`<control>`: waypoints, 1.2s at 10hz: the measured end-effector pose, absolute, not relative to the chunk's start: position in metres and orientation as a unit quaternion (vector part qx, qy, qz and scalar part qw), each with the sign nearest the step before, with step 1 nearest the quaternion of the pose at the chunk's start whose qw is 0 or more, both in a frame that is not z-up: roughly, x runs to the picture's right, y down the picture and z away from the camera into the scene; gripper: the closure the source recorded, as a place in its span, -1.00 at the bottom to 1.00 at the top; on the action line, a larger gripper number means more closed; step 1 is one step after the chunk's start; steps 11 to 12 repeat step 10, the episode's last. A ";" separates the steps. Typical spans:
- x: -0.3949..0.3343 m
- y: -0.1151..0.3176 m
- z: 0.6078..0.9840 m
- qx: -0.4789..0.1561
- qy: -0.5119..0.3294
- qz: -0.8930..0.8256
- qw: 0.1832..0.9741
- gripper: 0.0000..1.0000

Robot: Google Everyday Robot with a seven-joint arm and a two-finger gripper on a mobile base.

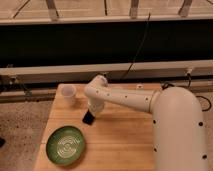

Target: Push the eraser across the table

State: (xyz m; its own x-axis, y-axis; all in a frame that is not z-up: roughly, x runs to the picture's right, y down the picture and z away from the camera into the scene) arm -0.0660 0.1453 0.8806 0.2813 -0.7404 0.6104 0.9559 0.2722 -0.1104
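Gripper (pixel 93 111), at the end of the white arm, sits right at the eraser (pixel 89 118); I cannot tell its state. That eraser lies on the table (pixel 120 142), a green plate (pixel 65 145) at its seven o'clock, a pale cup (pixel 68 93) at eleven.

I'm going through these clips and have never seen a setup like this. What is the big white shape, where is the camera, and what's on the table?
The big white shape is a robot arm, seen from a single camera looking down on the table from above. The arm reaches left and bends down; its tool sits low over the table, right at the eraser, a small black block. Nothing is visibly held. Also on the table: a green plate at the front left and a pale cup at the back left.
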 end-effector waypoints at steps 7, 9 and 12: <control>-0.095 0.144 0.879 -0.212 -0.260 -0.580 0.742 0.87; -0.112 0.147 0.877 -0.214 -0.252 -0.597 0.731 1.00; -0.125 0.148 0.876 -0.215 -0.248 -0.604 0.726 1.00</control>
